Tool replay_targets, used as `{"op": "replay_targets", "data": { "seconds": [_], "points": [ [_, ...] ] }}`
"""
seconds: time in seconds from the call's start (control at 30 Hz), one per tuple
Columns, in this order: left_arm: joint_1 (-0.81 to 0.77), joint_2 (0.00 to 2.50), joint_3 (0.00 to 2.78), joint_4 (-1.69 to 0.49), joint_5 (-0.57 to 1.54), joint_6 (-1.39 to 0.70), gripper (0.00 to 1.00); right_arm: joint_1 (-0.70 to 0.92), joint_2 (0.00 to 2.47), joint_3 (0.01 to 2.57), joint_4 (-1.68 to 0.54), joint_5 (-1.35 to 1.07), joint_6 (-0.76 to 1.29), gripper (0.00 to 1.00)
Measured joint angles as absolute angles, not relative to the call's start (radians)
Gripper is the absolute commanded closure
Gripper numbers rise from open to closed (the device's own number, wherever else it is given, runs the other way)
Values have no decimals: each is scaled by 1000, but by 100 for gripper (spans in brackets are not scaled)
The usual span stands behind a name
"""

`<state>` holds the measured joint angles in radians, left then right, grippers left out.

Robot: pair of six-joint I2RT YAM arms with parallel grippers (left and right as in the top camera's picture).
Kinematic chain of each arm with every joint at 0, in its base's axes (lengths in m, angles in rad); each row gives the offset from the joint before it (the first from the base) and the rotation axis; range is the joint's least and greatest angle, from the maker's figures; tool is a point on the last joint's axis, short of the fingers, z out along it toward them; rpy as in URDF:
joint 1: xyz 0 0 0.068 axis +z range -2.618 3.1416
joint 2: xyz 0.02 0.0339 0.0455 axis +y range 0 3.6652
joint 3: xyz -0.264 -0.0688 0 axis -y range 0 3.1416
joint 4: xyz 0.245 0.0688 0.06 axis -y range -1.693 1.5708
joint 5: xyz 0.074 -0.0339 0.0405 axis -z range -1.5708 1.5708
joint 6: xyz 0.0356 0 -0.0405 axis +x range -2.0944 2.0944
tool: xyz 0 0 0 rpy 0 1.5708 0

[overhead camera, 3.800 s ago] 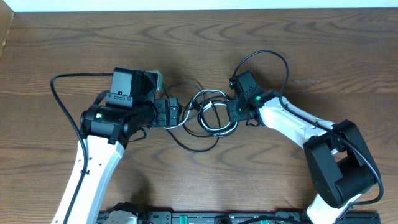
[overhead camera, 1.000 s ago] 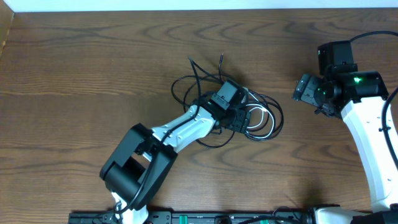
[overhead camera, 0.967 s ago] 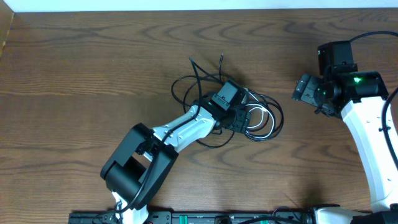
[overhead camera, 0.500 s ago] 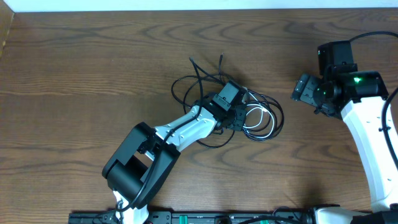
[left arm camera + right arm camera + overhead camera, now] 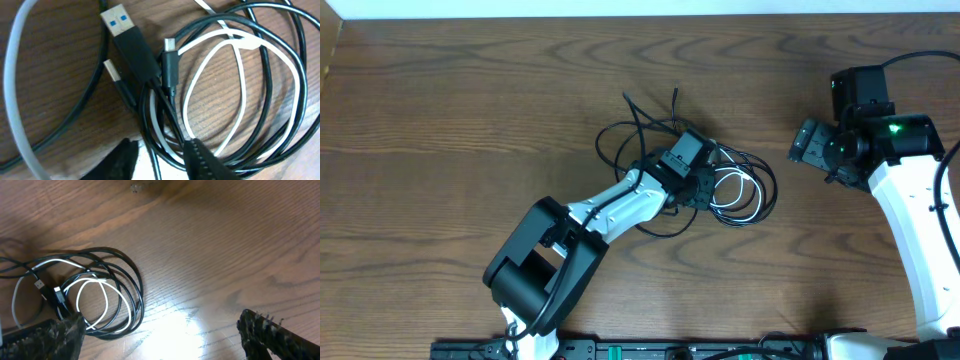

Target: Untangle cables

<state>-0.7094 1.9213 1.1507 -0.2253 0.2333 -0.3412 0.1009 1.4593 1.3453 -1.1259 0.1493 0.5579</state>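
Here we are at the middle of the bench (image 5: 440, 90). The cables (image 5: 740, 190) lie there in one heap, black loops wound round a white cable (image 5: 247, 44), with one loose end poking toward the far edge. The left tool (image 5: 704, 192) is down in the left part of that heap. In the wrist view its jaws stand narrow, astride a white strand and a couple of black ones. Whether they actually pinch anything, I cannot tell. Just beyond the fingers (image 5: 202, 160) lie a blue-tongued USB plug (image 5: 125, 30) and two smaller plugs (image 5: 170, 55), all crowded together where the strands cross. The right tool (image 5: 808, 143) hangs well off to the right, jaws wide with nothing in them, well apart from the cables.

Now the danger. That left tool has several strands between its jaws, not one. Close and pull from here and, I'd say, the whole bundle comes along as a lump, with the loops cinching tighter instead of coming free. Those plugs are the other worry: any one of them could snag in a loop and turn a loose wrap into a knot. With the right tool so far off, nothing pins the heap down, so a tug may simply drag everything across the wood. A thin cord could also slip out of a half-closed grip.
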Motion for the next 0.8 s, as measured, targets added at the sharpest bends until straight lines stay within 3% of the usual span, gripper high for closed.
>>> {"op": "replay_targets", "data": {
  "seconds": [0.8],
  "points": [
    [-755,1929,1151,-208,153,-340,56,101,1459,1345,-1126,123,558,6]
  ]
}}
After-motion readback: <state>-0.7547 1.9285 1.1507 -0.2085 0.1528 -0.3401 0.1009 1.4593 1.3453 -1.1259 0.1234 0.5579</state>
